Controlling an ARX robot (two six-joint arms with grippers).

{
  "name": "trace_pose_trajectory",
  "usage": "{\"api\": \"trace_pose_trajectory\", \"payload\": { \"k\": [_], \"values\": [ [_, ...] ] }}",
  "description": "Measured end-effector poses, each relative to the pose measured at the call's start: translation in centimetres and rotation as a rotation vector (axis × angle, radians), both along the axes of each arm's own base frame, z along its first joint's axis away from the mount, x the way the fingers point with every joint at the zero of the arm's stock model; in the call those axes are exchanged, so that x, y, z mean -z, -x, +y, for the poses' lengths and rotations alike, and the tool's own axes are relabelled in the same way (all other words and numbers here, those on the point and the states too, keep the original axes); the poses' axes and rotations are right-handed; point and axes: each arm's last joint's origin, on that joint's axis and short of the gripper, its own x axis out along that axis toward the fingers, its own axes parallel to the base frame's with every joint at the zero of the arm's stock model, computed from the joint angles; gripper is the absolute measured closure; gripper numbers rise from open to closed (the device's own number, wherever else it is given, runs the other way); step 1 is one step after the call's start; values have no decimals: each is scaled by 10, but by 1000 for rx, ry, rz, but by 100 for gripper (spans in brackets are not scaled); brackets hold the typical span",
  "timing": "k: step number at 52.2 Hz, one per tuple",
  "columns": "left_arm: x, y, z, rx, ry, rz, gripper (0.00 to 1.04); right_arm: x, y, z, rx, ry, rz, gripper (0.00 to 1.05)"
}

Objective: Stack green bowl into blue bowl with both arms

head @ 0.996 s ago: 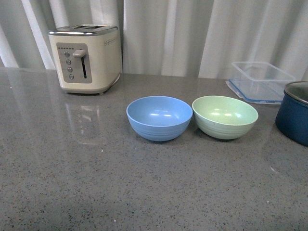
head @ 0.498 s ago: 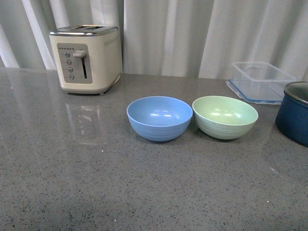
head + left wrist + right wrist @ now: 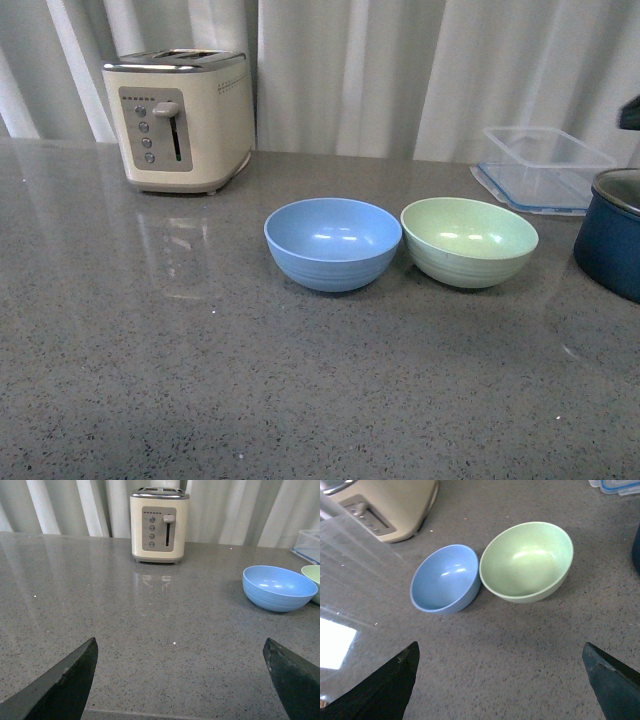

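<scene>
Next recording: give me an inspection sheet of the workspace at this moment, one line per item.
Surface: grey speckled countertop, glossy, no spills seen.
Job's things: blue bowl and green bowl upright, empty, side by side with rims very close; not stacked.
Clutter: cream toaster at back left; clear plastic container at back right; navy pot at the right edge.
Grippers: left claw open, holding nothing; right claw open to the right of the bowls, holding nothing.
Cables: toaster's cord seen by the toaster.
Surroundings: white curtain behind the counter.
</scene>
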Motion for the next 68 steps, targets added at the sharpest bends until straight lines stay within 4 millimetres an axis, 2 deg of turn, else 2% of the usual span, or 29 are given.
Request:
{"api": "trace_pose_trajectory", "payload": {
  "k": [9, 14, 22, 33, 48, 60, 68],
  "values": [
    [0, 0, 0, 0, 0, 0, 7, 4, -54, 12, 71, 21, 96, 10],
    [0, 0, 0, 0, 0, 0, 7, 19, -93, 18, 132, 61, 162, 10],
    [0, 0, 0, 0, 0, 0, 7, 37, -129, 22, 181, 106, 222, 10],
    [0, 0, 0, 0, 0, 0, 7, 52, -157, 20, 238, 148, 263, 10],
    [0, 0, 0, 0, 0, 0, 7, 74, -179, 19, 283, 196, 326, 10],
    [0, 0, 0, 0, 0, 0, 7, 89, -193, 19, 316, 245, 355, 52],
    [0, 0, 0, 0, 0, 0, 7, 92, -195, 19, 325, 260, 363, 71]
  ]
}}
